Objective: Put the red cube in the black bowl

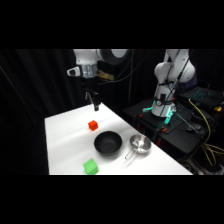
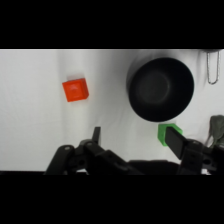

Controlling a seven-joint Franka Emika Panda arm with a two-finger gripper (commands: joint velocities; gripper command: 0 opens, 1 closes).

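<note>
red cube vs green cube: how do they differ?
The red cube is about the same size as the green cube. Red lies on the far side of the black bowl, near the gripper; green lies on the near side, by the table's front edge. Both rest on the table, outside the bowl.

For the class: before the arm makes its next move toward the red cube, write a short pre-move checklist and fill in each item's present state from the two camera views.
1. Red cube free on the table, nothing on it: ok.
2. Gripper jaws open, empty: ok.
3. Gripper centred over the cube: not ok; in the wrist view the cube lies well off to one side.
4. Black bowl upright and empty: ok.
5. Green cube and metal bowl off the line from cube to black bowl: ok.
6. Gripper's height above the table enough for a straight descent: ok.
</note>
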